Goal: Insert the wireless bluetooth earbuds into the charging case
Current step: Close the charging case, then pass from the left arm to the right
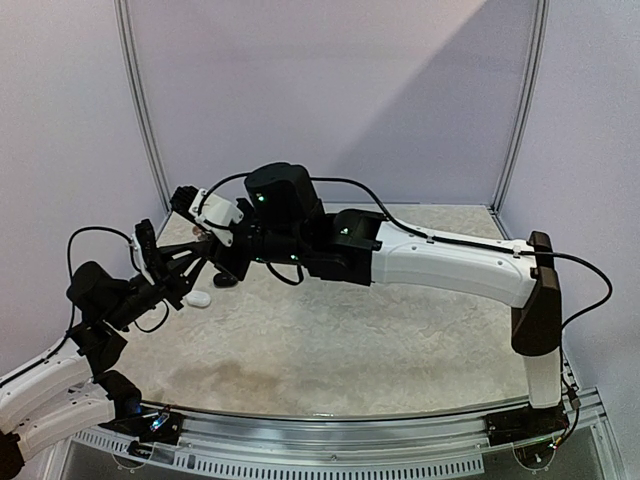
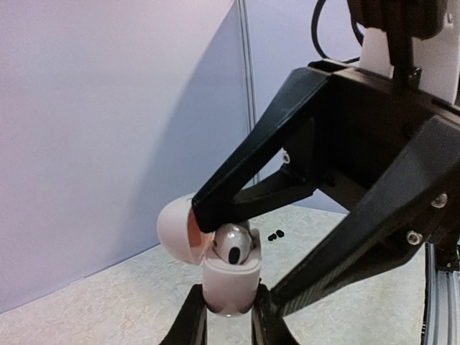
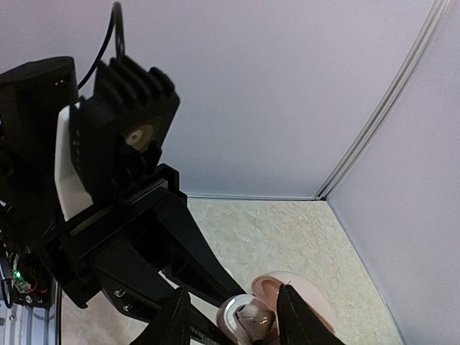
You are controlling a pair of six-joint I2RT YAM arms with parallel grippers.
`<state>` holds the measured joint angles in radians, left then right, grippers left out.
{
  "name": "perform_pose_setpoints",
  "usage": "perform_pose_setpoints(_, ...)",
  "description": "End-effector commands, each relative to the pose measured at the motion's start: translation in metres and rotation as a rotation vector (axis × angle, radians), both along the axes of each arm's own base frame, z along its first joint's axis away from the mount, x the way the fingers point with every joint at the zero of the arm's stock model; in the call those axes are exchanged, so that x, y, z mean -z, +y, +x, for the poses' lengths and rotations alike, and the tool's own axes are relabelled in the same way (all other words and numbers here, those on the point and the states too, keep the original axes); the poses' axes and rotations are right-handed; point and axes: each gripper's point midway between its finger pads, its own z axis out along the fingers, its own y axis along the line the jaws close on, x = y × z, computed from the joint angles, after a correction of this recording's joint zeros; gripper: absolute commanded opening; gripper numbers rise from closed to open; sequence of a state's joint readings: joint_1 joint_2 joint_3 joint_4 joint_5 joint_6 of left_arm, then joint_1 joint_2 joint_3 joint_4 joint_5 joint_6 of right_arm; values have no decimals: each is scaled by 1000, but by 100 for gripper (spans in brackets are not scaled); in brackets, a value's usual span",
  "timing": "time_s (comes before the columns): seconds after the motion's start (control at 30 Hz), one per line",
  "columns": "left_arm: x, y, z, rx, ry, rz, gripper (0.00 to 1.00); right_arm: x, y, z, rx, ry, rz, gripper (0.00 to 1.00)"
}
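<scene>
Pinkish white on the charging case (image 2: 230,287), salmon pink inside its lid (image 2: 192,231). Glossy white and grey on the earbud (image 2: 233,246) in it. Black on the tiny earbud pair (image 2: 275,235) behind. Cream with a faint mottled, marble-like pattern on the table (image 2: 108,316). Pale lilac on the walls (image 2: 93,108). Matt black on the left gripper (image 2: 228,323) and right gripper (image 3: 233,323); white with black on the arms (image 1: 450,262).
</scene>
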<state>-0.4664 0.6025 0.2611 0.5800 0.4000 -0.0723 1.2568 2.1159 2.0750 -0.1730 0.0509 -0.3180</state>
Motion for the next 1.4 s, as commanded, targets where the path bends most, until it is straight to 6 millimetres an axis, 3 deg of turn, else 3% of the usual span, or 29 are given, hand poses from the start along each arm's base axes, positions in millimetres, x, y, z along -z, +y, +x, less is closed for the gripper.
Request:
perform_pose_setpoints(0.0,3,1,2,-7,15,3,0,-43,-16,-24,-94,10,41,44)
perform_pose_setpoints(0.2,16,-3,1,4,-14,85,0,-98,-43,-67,-293,35,121,48)
perform_pose_setpoints(0.27,21,-9,-5,36,-74,157,0,-104,-47,-62,-288,63,145,49)
perform_pose_setpoints(0.33,27,-16,-14,87,-150,237,0,-103,-49,-38,-210,113,156,48)
perform_pose_setpoints(0.43,31,-22,-24,133,-261,330,0,-82,-45,7,-11,175,121,42)
perform_pose_setpoints(0.5,32,-24,-28,151,-317,369,0,-62,-40,24,61,202,70,39)
perform_pose_setpoints(0.53,32,-25,-29,153,-350,390,0,-43,-35,32,99,208,26,38)
perform_pose_setpoints(0.7,29,-25,-26,136,-394,414,0,5,-25,34,93,238,-94,35)
perform_pose_setpoints(0.8,28,-24,-23,118,-386,408,0,20,-24,16,3,262,-143,33)
perform_pose_setpoints(1.0,30,-19,-10,59,-308,391,0,25,-42,-3,-57,251,-184,33)
perform_pose_setpoints(1.2,31,-19,-11,76,-254,353,0,21,-63,10,27,208,-213,38)
perform_pose_setpoints(1.27,32,-20,-12,97,-197,316,0,24,-70,15,41,197,-228,46)
perform_pose_setpoints(1.37,33,-23,-19,158,-101,245,0,31,-78,10,-11,182,-253,65)
